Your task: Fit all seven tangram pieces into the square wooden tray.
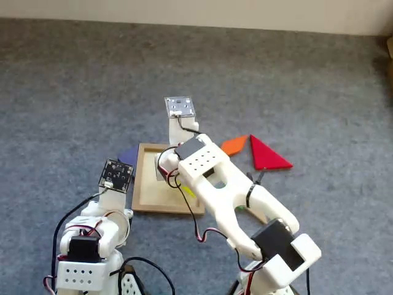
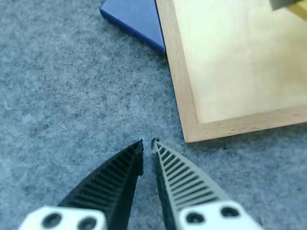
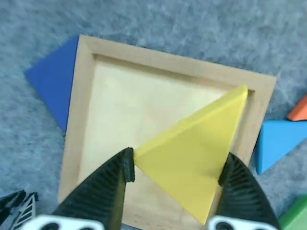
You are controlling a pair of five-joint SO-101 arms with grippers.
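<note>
A: Progress?

B: Early. Flat yellow triangle piece hangs over the square wooden tray, one tip above the rim, pinched between the right gripper's jaws. Not seated, I'd say. The tray floor is bare where visible.

A: The rest?

B: Dark blue triangle touches the tray's outer edge. Light blue triangle, orange piece, green piece and red triangle lie off the tray's opposite side on grey carpet. Left gripper sits off a tray corner, jaws nearly together, empty.

A: Print?

B: None legible.
</note>
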